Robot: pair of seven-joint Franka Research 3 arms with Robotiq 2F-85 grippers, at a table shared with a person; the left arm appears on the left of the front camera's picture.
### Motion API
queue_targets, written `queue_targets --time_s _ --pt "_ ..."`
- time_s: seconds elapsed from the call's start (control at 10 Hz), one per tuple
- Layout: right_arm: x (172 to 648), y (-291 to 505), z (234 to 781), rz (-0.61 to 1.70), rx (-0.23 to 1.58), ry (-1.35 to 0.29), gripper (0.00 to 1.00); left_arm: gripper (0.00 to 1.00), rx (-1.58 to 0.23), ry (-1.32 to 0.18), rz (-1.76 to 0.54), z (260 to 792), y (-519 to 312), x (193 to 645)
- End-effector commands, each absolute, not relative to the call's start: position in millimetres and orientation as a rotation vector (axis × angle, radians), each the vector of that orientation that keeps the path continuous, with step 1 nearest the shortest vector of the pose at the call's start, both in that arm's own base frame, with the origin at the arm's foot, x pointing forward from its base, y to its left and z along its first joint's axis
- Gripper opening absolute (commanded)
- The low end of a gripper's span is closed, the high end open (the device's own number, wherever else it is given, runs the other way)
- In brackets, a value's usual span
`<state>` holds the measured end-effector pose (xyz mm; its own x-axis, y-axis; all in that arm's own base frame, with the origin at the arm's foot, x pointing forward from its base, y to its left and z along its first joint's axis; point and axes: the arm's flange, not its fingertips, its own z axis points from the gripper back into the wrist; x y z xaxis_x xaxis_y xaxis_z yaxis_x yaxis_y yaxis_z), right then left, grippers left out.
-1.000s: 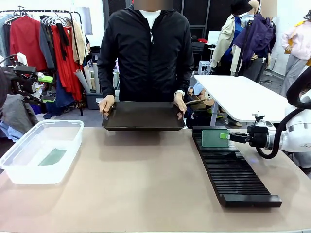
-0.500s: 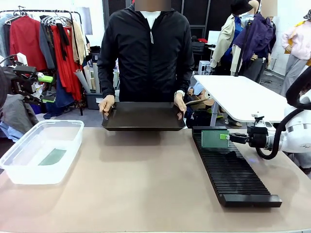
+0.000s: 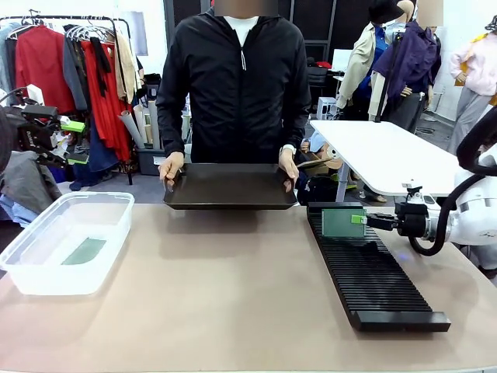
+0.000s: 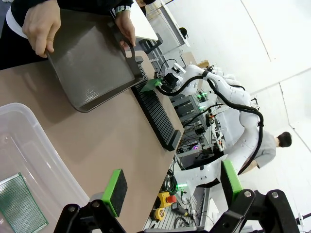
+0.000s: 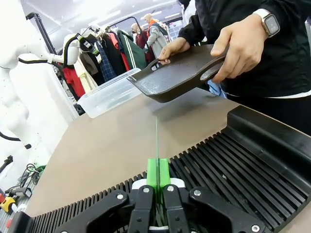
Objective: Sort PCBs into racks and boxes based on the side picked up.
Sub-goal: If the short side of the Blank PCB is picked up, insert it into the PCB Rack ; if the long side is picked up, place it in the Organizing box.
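PCB, a thin green rectangular board, stands on edge clamped in the right gripper, just above the long black slotted rack, likely for slotting. Left gripper gapes empty.

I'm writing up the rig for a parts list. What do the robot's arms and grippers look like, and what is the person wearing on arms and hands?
The right arm is white and rounded with a black cable looped along it. The right gripper and left gripper are black with bright green pads. The person wears a black zip jacket with long sleeves and a wristwatch with a dark face and pale strap.
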<state>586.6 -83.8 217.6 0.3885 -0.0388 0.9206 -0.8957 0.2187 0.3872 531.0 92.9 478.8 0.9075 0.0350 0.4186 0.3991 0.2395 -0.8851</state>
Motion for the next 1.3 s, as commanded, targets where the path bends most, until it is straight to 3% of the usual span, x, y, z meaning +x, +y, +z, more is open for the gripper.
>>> queue_targets --time_s 0.0,1.2 --pt "585.4 -85.8 216.3 0.758 1.202 -1.034 0.0 1.0 -1.319 -0.402 -0.263 480.4 93.3 530.3" --pt "597.0 -97.6 208.2 0.748 1.193 -1.117 0.0 1.0 -1.319 -0.402 -0.263 480.4 93.3 530.3"
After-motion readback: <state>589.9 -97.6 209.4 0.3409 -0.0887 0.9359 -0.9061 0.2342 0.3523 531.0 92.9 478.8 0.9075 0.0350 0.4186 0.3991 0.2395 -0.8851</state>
